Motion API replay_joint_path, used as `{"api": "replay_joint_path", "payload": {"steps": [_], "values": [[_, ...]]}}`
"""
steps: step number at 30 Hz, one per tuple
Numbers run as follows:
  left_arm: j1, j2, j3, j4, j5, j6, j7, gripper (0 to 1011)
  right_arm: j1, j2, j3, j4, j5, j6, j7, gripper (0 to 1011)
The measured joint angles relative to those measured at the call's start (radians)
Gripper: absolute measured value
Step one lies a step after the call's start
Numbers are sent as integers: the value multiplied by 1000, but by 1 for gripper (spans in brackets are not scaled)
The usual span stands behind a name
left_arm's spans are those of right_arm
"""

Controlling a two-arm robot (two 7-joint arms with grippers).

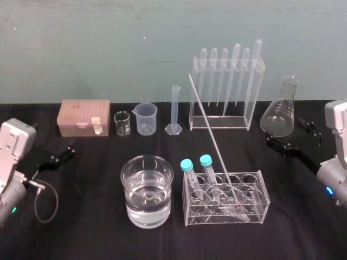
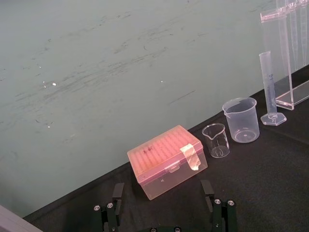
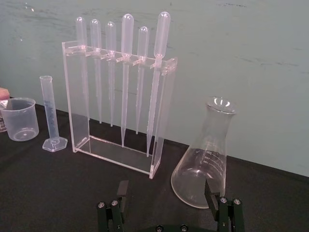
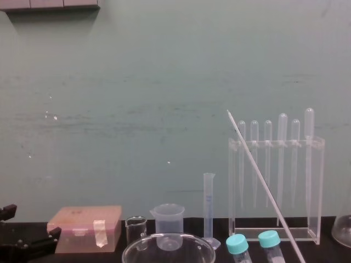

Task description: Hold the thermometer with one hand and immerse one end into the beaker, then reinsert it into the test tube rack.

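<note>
- Long, thin clear-glass thermometer point(image 1: 214, 142) leans in the low clear acrylic test tube rack point(image 1: 262, 206), its top tilted up and away.
- The right pincer point(image 1: 295, 136), spread wide and empty, is nearer; the rod lies to its left.
- The left pincer point(image 1: 58, 154), also wide, sits well apart.

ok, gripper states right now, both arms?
Left gripper: open, holding nothing, near the pink box.
Right gripper: open, holding nothing, near the conical flask.

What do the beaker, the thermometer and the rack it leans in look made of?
The beaker looks like clear glossy glass, thick-walled. The thermometer is a thin clear rod, likely glass. The test tube rack has flat clear panels with bright edges, probably acrylic.
</note>
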Motion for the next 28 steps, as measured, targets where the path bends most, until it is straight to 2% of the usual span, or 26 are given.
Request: {"api": "replay_joint_path", "payload": {"steps": [28], "values": [[0,0,0,0,0,0,0,1008,2,3,2,-7,8,-6,5,1003]]}}
